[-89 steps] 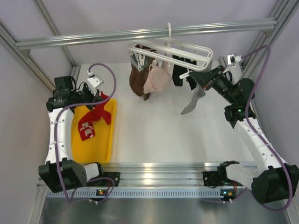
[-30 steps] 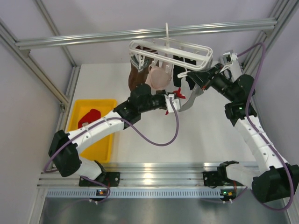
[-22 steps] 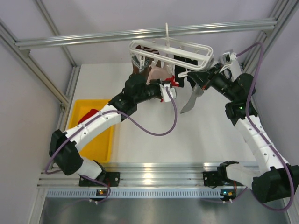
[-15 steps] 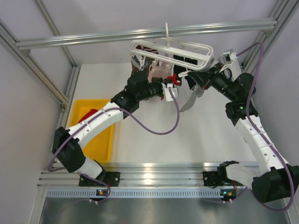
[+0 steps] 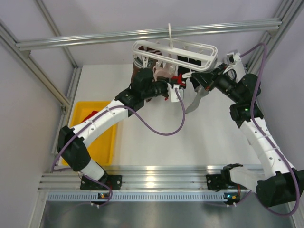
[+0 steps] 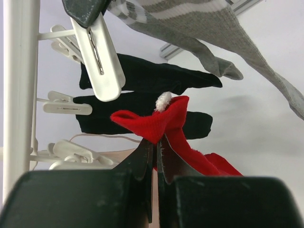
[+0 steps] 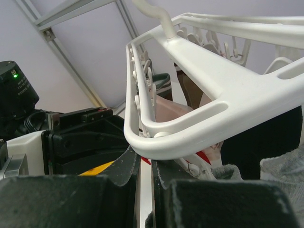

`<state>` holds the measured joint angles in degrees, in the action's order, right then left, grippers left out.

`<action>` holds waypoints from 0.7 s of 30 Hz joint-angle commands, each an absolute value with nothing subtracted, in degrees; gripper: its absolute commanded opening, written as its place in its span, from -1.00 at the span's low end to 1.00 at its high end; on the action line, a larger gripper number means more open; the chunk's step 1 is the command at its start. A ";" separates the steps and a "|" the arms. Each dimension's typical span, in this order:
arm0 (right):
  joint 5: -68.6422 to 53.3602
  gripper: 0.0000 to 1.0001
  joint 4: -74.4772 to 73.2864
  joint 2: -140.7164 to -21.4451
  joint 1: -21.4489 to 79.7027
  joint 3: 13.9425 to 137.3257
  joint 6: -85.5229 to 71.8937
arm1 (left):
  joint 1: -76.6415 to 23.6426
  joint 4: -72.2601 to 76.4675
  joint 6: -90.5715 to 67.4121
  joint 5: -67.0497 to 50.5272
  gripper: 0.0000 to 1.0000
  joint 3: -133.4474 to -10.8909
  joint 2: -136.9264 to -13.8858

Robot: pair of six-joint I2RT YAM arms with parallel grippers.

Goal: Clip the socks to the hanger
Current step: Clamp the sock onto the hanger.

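Note:
The white hanger hangs from the top rail. My left gripper is shut on a red sock and holds it up under the hanger's right part. In the left wrist view the gripper pinches the red sock just below a white peg. My right gripper pinches that peg's top; its tips are shut under the hanger frame. A grey sock hangs by the right gripper; I cannot tell what holds it.
A yellow tray at the left holds another red sock. Dark-brown, pale-pink and black socks hang from the hanger. An aluminium rail crosses above.
My left arm left the yellow tray and carried the red sock up to the hanger, then shifted right toward the right gripper. The right arm has barely moved.

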<state>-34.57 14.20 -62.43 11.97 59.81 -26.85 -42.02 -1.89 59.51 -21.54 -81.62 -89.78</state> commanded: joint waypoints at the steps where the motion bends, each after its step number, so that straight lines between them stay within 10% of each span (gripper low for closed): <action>1: -35.60 -1.00 10.20 -61.52 12.92 61.79 -24.43 | -41.75 -1.93 61.00 -23.20 -1.00 -84.55 -89.82; 21: -35.77 -1.00 10.99 -63.10 12.92 61.44 -25.40 | -41.84 -2.37 61.44 -23.82 -1.00 -86.75 -91.32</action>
<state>-34.54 13.69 -62.43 12.01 60.05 -26.57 -42.02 -3.62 60.45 -22.28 -84.07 -91.68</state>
